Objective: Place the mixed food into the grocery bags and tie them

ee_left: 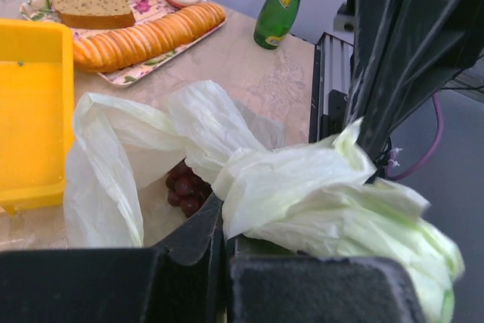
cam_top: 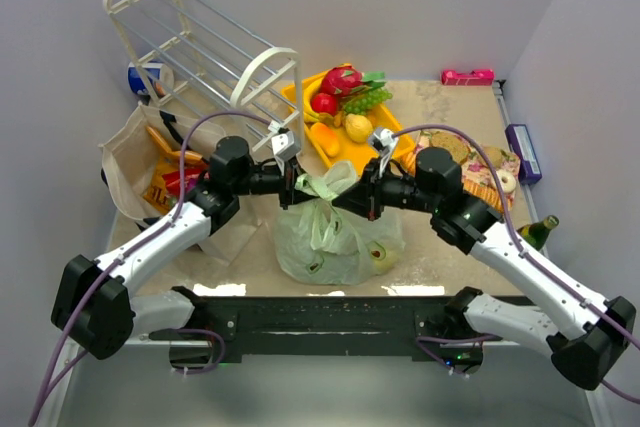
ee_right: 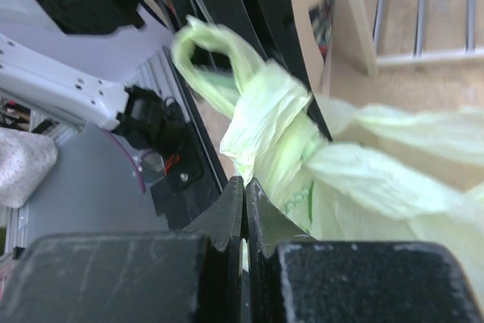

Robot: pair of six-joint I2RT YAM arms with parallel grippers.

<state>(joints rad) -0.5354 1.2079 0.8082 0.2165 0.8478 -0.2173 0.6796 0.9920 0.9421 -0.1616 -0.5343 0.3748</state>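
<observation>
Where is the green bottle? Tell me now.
Top view: the green bottle sits on the right, between the bread tray and the right arm.

No text can be read with certainty. A yellow label is seen on the green bottle (ee_left: pixel 281 5), but its print is too small. Dark letters on the tote (ee_right: pixel 304 28) are cut off, and faint green marks on the bag (ee_right: pixel 378 179) are blurred.

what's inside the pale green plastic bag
Purple grapes show at the bag's opening in the left wrist view. From above, a yellowish round shape shows through the film. Bunched plastic hides anything else.
</observation>
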